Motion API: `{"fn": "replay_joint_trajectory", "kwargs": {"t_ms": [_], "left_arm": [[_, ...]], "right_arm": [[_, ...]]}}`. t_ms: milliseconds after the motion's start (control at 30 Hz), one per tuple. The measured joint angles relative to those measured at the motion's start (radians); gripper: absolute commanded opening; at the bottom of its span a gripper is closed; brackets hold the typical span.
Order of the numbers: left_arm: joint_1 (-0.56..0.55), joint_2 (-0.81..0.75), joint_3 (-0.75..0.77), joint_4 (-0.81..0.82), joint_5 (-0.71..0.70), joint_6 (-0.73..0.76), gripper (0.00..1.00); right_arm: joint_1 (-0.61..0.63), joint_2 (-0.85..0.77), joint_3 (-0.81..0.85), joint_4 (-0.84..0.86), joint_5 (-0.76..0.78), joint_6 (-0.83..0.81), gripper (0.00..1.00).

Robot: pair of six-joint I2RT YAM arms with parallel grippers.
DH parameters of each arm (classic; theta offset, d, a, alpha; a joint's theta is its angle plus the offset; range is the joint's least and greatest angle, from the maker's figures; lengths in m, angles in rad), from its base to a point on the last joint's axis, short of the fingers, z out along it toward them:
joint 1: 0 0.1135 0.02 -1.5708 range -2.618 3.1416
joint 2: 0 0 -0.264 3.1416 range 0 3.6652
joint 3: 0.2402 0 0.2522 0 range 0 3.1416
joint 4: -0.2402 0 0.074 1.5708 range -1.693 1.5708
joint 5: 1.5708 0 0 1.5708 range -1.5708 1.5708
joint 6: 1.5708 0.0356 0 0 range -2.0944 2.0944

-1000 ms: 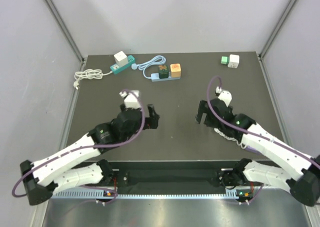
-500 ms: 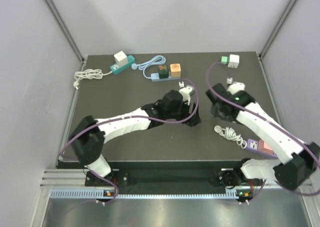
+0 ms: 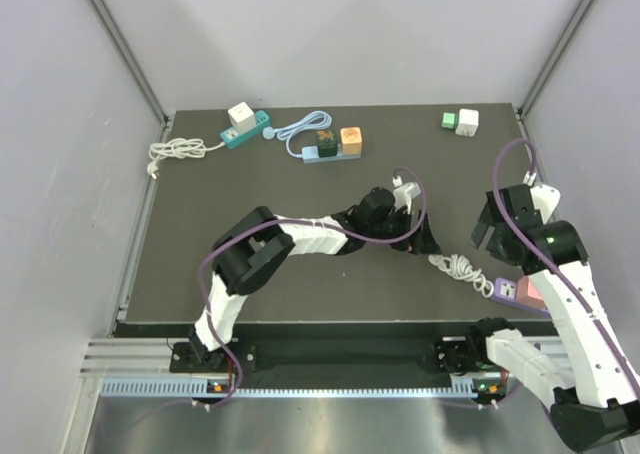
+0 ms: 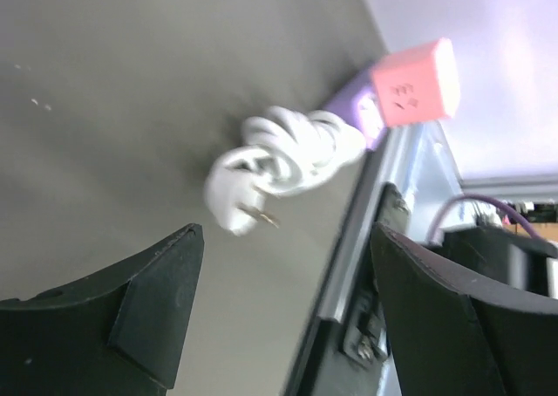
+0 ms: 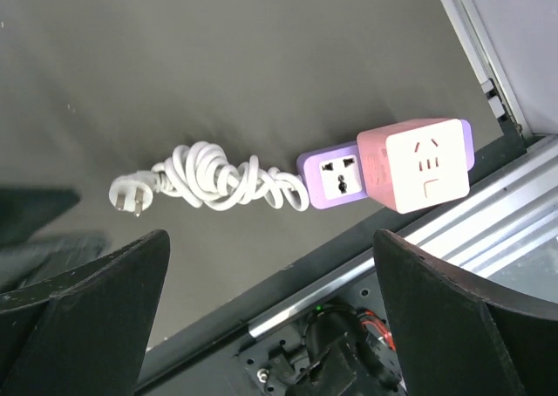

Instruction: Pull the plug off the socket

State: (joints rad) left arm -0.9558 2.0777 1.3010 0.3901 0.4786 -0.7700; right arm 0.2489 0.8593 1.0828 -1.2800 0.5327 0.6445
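A purple power strip [image 3: 503,289] lies at the table's front right with a pink cube plug [image 3: 530,295] seated in it and a white coiled cord [image 3: 457,267] trailing left. My left gripper [image 3: 425,239] is open and empty, just left of the cord. My right gripper [image 3: 492,232] is open and empty, above the strip. In the left wrist view the pink plug [image 4: 417,80], strip [image 4: 366,119] and cord [image 4: 288,152] lie beyond the open gripper [image 4: 288,300]. In the right wrist view the pink plug [image 5: 418,162], strip [image 5: 336,176] and cord [image 5: 218,180] lie beyond the open gripper [image 5: 270,300].
At the back stand a teal strip with a white cube [image 3: 245,126], a blue strip with green and orange cubes [image 3: 332,144], a green and white cube pair [image 3: 460,122] and a white cord bundle [image 3: 178,152]. The metal front rail [image 5: 488,230] runs right beside the purple strip.
My left arm has stretched far right, its gripper now beside the white cord. My right gripper has swung right and up, ending above the purple strip.
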Motion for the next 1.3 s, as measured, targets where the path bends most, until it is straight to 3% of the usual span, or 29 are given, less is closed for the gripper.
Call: {"fn": "replay_joint_trajectory", "kwargs": {"t_ms": [200, 233, 333, 533, 667, 767, 800, 1067, 1300], "left_arm": [[-0.013, 0.15, 0.143, -0.048, -0.045, -0.001, 0.69], [-0.015, 0.166, 0.157, -0.053, -0.053, -0.003, 0.62], [-0.017, 0.193, 0.172, -0.059, -0.06, -0.011, 0.54], [-0.023, 0.203, 0.172, -0.06, -0.058, -0.024, 0.54], [-0.028, 0.201, 0.166, -0.039, -0.053, -0.035, 0.37], [-0.031, 0.195, 0.152, -0.023, -0.053, -0.043, 0.16], [-0.031, 0.191, 0.146, -0.017, -0.053, -0.044, 0.0], [-0.027, 0.106, 0.043, -0.034, -0.084, -0.036, 0.0], [0.068, -0.035, -0.116, -0.079, -0.12, -0.016, 0.0]], "right_arm": [[-0.003, -0.021, 0.013, 0.004, -0.043, -0.051, 1.0], [-0.003, -0.03, 0.013, 0.004, -0.052, -0.06, 1.0], [-0.003, -0.064, 0.013, 0.006, -0.085, -0.083, 1.0], [-0.003, -0.131, 0.013, 0.011, -0.138, -0.114, 1.0], [-0.004, -0.128, 0.009, 0.018, -0.165, -0.121, 1.0], [-0.004, -0.128, -0.005, 0.027, -0.186, -0.12, 1.0], [-0.005, -0.127, -0.012, 0.03, -0.192, -0.12, 1.0], [-0.005, -0.096, -0.041, 0.045, -0.211, -0.086, 1.0], [-0.005, -0.063, -0.099, 0.08, -0.254, -0.035, 1.0]]}}
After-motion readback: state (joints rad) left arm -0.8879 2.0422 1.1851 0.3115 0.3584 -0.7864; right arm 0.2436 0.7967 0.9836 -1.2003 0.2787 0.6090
